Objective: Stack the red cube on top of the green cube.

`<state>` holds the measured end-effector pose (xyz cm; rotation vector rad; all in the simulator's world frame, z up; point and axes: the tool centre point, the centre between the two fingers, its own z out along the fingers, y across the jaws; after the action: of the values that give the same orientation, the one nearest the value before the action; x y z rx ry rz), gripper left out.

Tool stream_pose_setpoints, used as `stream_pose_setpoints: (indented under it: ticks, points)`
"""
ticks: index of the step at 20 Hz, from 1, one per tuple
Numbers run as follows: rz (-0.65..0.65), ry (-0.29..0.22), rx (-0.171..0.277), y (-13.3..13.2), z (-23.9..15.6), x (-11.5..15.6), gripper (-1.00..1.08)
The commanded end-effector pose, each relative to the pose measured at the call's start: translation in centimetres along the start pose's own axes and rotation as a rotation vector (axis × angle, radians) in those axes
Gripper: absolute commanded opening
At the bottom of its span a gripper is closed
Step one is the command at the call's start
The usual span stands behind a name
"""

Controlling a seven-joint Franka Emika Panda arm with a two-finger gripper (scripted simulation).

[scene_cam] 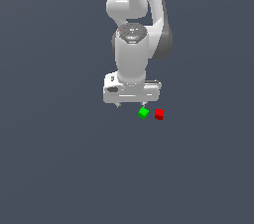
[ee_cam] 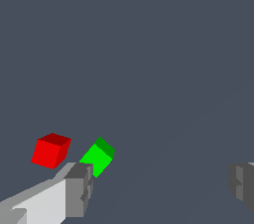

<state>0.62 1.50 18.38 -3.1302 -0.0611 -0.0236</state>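
Wrist view's showing the gripper hanging wide open and empty, lining up beside green, red just past it.

one red cube, one green cube, one pincer

the red cube is plain bright red, darker on its shaded faces. the green cube is plain bright green, likewise darker on one side. the arm is glossy white with grey joints, its gripper white with dull grey fingertips. the counter is flat slate blue-grey, unpatterned.
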Motion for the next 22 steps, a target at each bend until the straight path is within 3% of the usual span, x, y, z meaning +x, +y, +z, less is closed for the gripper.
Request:
stream_pose_setpoints:
  ticks: [1,12,22]
  points:
    - [0.000,0.000,0.000,0.0,0.0,0.0,1.00]
    - [-0.112,-0.002,0.001,-1.5,1.0,0.5,1.00]
    - [-0.416,-0.006,0.002,-5.6,3.7,0.9,1.00]
